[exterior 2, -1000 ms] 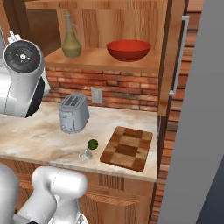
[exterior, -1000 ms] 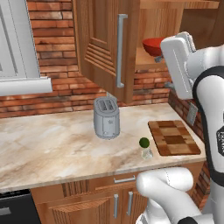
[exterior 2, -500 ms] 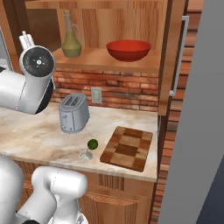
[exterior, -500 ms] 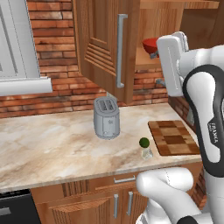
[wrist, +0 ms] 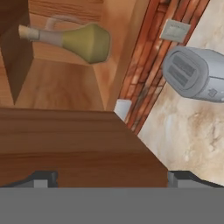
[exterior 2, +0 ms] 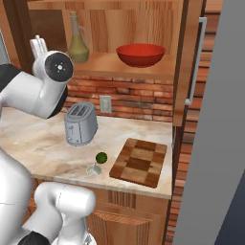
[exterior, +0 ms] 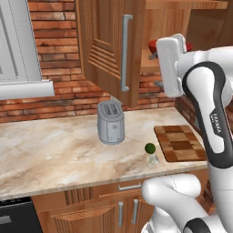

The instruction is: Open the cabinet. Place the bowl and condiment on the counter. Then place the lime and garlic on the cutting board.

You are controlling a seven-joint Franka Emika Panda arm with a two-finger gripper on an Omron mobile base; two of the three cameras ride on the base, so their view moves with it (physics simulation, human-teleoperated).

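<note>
A rendered kitchen scene, described left to right from the right-side base camera. At far left, the robot's white arm is raised toward the open wooden cabinet (exterior 2: pixel 189 52), its wrist level with the shelf. The gripper (wrist: pixel 111 178) has its jaws spread wide and holds nothing; in the hand camera, the two dark fingertips (wrist: pixel 41 179) sit far apart at the bottom, with a brown wooden edge of the cabinet crossing directly ahead of them.

Just beyond that edge, ahead of the gripper and slightly to one side, stands the olive-green condiment (exterior 2: pixel 77 40) bottle, still on the shelf. Further right on the same shelf, well apart from the gripper, rests the red bowl (exterior 2: pixel 140 55).

Below the gripper lies the beige marble counter (exterior 2: pixel 43 148). A grey toaster (exterior 2: pixel 81 124) stands on it, close under the arm. To its right and nearer the front edge sits the dark green lime (exterior 2: pixel 101 157), touching or just beside the pale garlic (exterior 2: pixel 93 169). Right of both, near but apart, is the chequered cutting board (exterior 2: pixel 139 161), bare.

Judged progress: the cabinet door stands open, so the first step looks finished. Bowl and condiment are not yet moved down, and lime and garlic are not yet on the board. The condiment looks like the likelier next target.
</note>
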